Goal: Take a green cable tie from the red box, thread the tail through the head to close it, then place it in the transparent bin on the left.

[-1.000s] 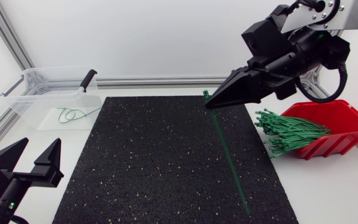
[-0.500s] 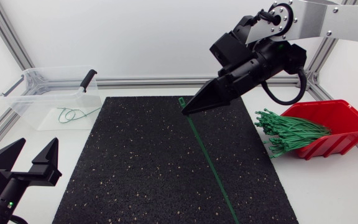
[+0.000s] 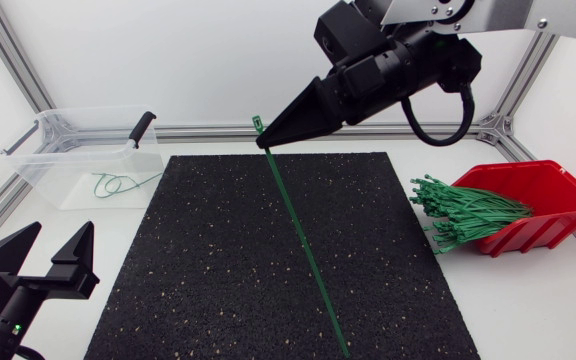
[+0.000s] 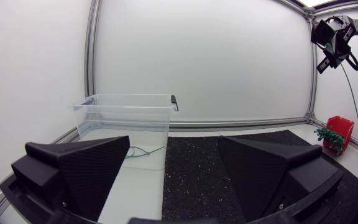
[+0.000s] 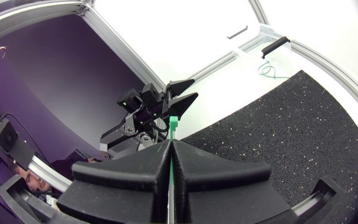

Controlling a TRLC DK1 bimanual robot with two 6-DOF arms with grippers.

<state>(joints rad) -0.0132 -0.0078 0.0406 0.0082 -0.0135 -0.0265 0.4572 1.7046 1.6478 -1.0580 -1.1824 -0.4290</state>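
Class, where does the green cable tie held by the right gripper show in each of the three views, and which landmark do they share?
Head view: the cable tie hangs from the right gripper, slanting across the black mat.
Left wrist view: a thin green line far off, hanging below that gripper.
Right wrist view: pinched in that view's own gripper, head poking past the tips.
Shared landmark: the black mat, in all three.

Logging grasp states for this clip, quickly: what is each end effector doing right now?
Left end effector: open, holding nothing.
Right end effector: closed on a green cable tie, gripped near its head.
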